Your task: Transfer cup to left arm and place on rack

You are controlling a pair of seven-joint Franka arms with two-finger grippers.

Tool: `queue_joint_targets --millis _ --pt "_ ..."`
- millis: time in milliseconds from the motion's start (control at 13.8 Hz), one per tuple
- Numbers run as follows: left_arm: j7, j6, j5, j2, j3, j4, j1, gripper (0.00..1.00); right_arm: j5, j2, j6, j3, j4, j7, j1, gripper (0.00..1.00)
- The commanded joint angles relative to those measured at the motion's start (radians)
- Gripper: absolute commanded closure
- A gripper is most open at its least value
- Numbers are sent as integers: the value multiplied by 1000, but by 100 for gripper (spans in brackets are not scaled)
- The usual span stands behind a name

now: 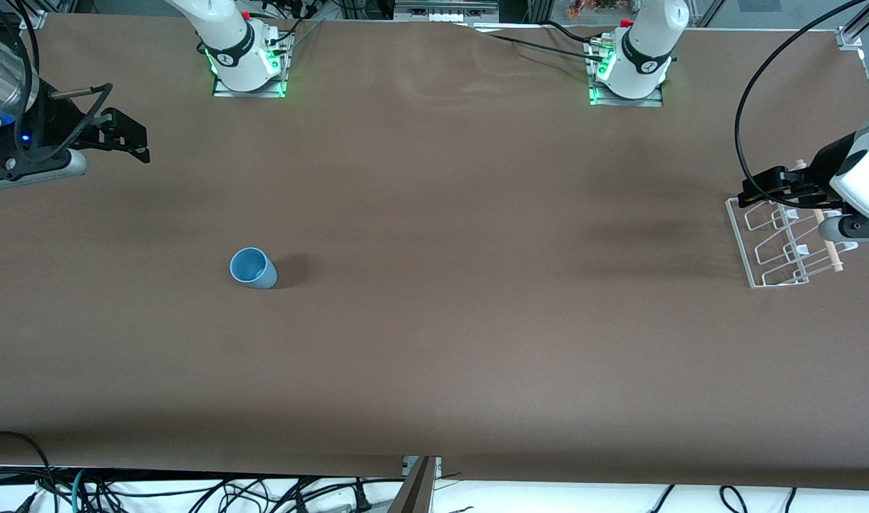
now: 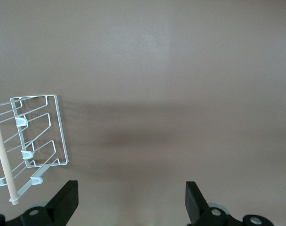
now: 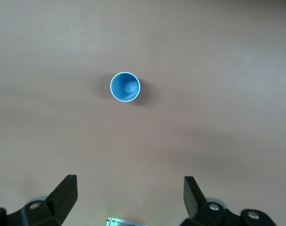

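Note:
The light-blue cup (image 1: 253, 268) stands upright and alone on the brown table toward the right arm's end; the right wrist view shows its open mouth (image 3: 125, 86). The white wire rack (image 1: 783, 242) with its wooden dowel sits at the left arm's end and shows in the left wrist view (image 2: 35, 141). My right gripper (image 1: 124, 135) is open and empty, held high at the table's edge, well apart from the cup; it shows in its wrist view (image 3: 130, 195). My left gripper (image 1: 769, 187) is open and empty over the rack's edge; it shows in its wrist view (image 2: 132, 200).
The arm bases (image 1: 247, 60) (image 1: 630, 68) stand along the table edge farthest from the front camera. Cables hang below the edge nearest the front camera (image 1: 192, 491). Bare brown tabletop (image 1: 477, 285) lies between cup and rack.

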Motion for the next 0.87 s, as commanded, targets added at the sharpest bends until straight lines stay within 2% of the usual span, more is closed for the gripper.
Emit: queue_joint_targets --millis 0,507,796 --pt "-3 -17 -6 16 2 36 -3 0 -8 -13 -4 0 8 -13 0 0" --pt "-3 -17 -6 16 2 36 -3 0 -9 -2 -23 0 -12 -13 -3 0" --pt "-2 -17 -7 16 0 36 -3 0 -9 13 12 0 -40 -19 -2 0"
